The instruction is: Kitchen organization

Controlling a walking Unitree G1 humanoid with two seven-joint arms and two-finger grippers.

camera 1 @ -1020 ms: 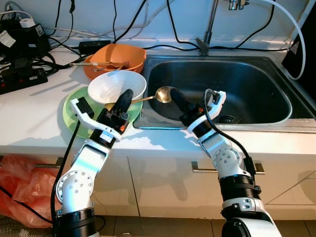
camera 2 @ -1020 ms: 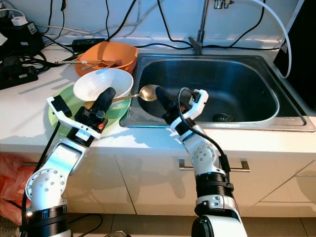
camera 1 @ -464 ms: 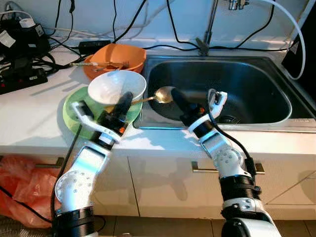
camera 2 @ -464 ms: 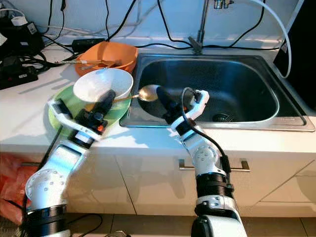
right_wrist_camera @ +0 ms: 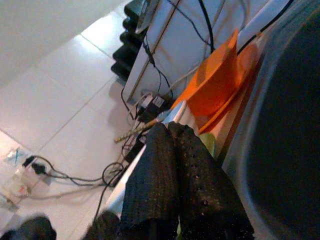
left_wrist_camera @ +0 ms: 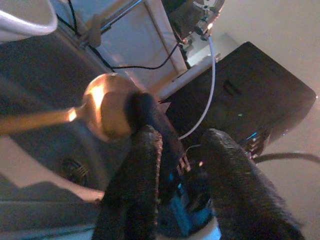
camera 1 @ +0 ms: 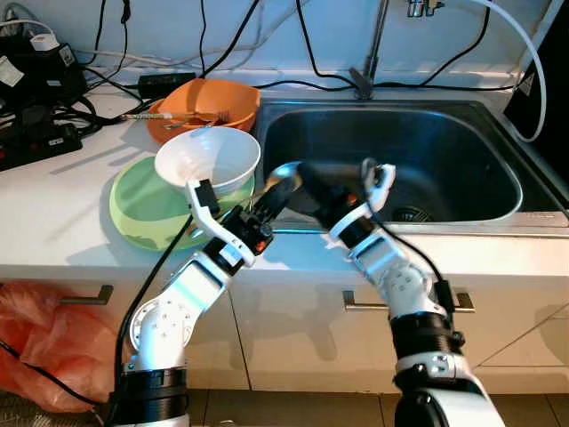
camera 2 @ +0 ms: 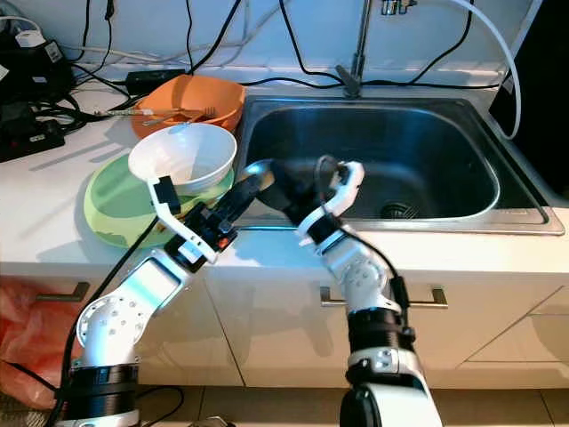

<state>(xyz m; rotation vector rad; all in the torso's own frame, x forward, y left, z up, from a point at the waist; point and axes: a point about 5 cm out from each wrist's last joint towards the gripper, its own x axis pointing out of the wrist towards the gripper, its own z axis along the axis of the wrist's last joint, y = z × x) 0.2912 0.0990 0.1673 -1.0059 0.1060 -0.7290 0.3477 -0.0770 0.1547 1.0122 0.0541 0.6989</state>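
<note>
Jaws: left gripper (left_wrist_camera: 175, 165) parted, now swinging from the bowl (camera 1: 207, 160) toward the spoon (left_wrist_camera: 102, 112) at frame centre; right gripper (right_wrist_camera: 172, 150) pinched closed on spoon's edge, suggesting a handover.

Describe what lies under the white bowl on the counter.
The white bowl sits on a green plate, itself on the white counter. The plate's middle is covered by the bowl.

The sink basin (camera 1: 444, 169) lies open at 2 o'clock, with the faucet (camera 1: 369, 62) rising behind it. At 10 o'clock, a white bowl (camera 1: 209, 160), green plate (camera 1: 147, 209) and orange bowl (camera 1: 204, 102) crowd the counter (camera 1: 53, 213); cables (camera 1: 53, 98) clutter 9 o'clock.
</note>
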